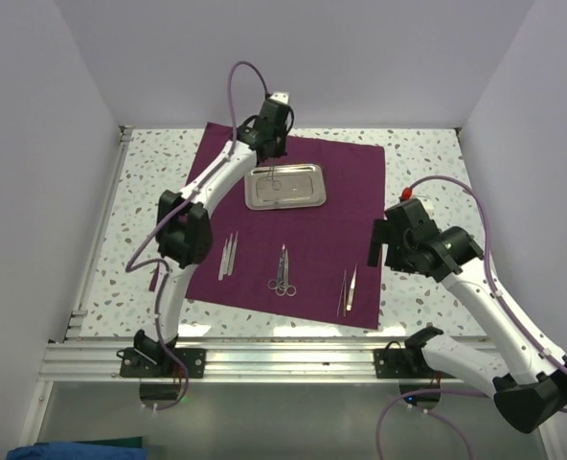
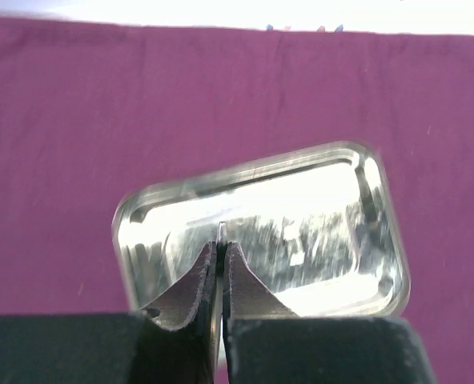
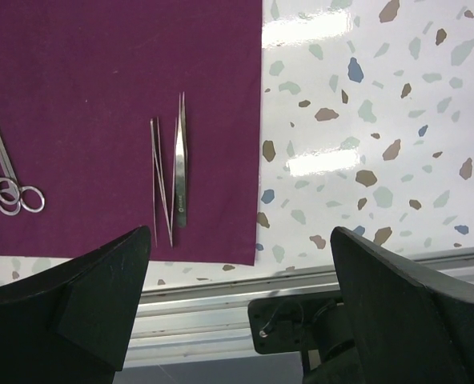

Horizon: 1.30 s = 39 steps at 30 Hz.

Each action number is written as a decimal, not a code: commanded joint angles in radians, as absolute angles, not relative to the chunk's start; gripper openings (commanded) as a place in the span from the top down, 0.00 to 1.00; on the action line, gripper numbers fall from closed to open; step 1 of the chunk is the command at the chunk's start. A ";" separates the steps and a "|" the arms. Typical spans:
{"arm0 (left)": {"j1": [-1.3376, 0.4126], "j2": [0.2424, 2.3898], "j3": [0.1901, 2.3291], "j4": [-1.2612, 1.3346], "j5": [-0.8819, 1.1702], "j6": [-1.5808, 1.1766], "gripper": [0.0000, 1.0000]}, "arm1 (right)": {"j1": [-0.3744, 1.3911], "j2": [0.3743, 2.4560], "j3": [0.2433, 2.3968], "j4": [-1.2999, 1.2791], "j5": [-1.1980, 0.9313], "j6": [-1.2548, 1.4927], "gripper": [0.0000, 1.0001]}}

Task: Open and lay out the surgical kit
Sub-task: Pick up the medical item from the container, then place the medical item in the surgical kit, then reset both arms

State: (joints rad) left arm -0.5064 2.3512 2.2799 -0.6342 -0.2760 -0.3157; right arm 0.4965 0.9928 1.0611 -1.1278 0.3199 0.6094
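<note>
Tray sits far on the cloth; left hand pinches a thin instrument over it; right hand gapes wide, empty.

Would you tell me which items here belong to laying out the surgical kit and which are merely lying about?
Job in hand:
purple cloth
steel tray
left tweezers
scissors
right tweezers
thin instrument, apparently pinched in the left end effector

Lying about:
speckled table
aluminium rail
blue cloth below the near edge
</note>
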 commanded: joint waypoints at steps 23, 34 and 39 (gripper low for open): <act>-0.862 1.838 1.270 -0.442 -0.374 -0.804 0.53 | 0.492 0.962 1.052 -1.077 0.206 0.505 0.02; -0.870 1.663 1.387 -0.477 -0.540 -0.674 0.16 | 0.494 0.756 1.089 -0.899 0.192 0.500 0.02; -0.864 1.523 1.362 -0.425 -0.667 -0.517 0.15 | 0.492 0.779 1.196 -0.862 0.183 0.479 0.02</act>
State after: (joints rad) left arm -0.8661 1.6306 1.3334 -0.4824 -0.5323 -0.6353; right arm 0.4965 0.7483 1.1130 -0.9508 0.1879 0.5106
